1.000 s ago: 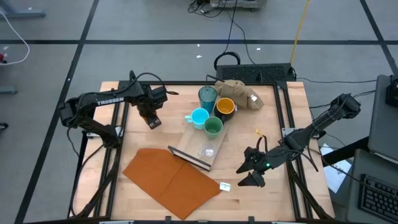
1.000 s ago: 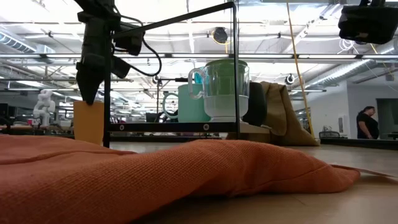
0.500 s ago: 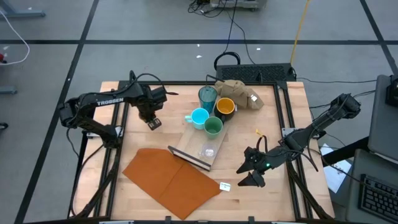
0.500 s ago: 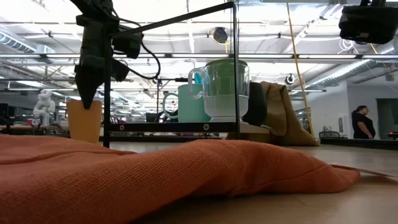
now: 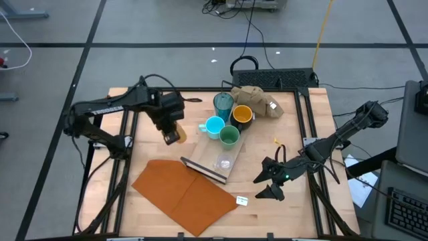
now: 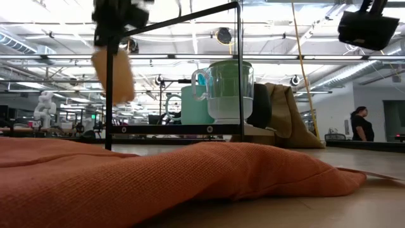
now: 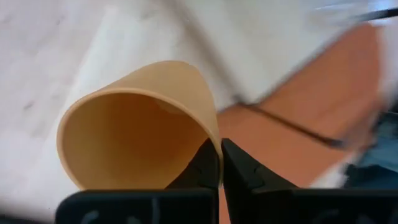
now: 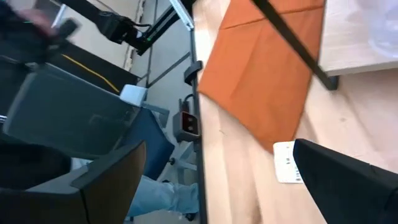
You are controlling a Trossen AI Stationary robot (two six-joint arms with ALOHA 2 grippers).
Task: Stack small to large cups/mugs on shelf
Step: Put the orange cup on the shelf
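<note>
The orange cup (image 5: 176, 136) hangs in the air left of the shelf (image 5: 202, 159), and my left gripper (image 5: 171, 128) is shut on it. The shelf is a pale board with a dark strip on its near short edge. On and around its far end stand a teal tumbler (image 5: 223, 103), a dark yellow-lined mug (image 5: 241, 115), a light blue mug (image 5: 214, 126) and a green cup (image 5: 229, 136). A clear glass (image 5: 223, 162) sits nearer the dark strip. My right gripper (image 5: 266, 186) waits open over the table's right near part, holding nothing. My left gripper pinches the orange cup's rim wall (image 7: 214, 144), one finger inside the cup (image 7: 200, 169) and one outside (image 7: 241, 173). The fingers come from above, pointing steeply down. The cup (image 6: 114, 73) hangs tilted below them, lifted clear of the table.
An orange-brown flat sheet (image 5: 184, 191) covers the near left of the table, beside the shelf's dark end. A tan cloth lump (image 5: 257, 100) lies at the far edge behind the mugs. A small white tag (image 5: 241, 199) lies near the sheet. A person (image 6: 361, 123) stands far off in the room.
My left gripper came down on the orange cup where it stood on the table and took hold of its rim. It then rose with it and moved toward the shelf. The cup is now high off the table and tilted.
</note>
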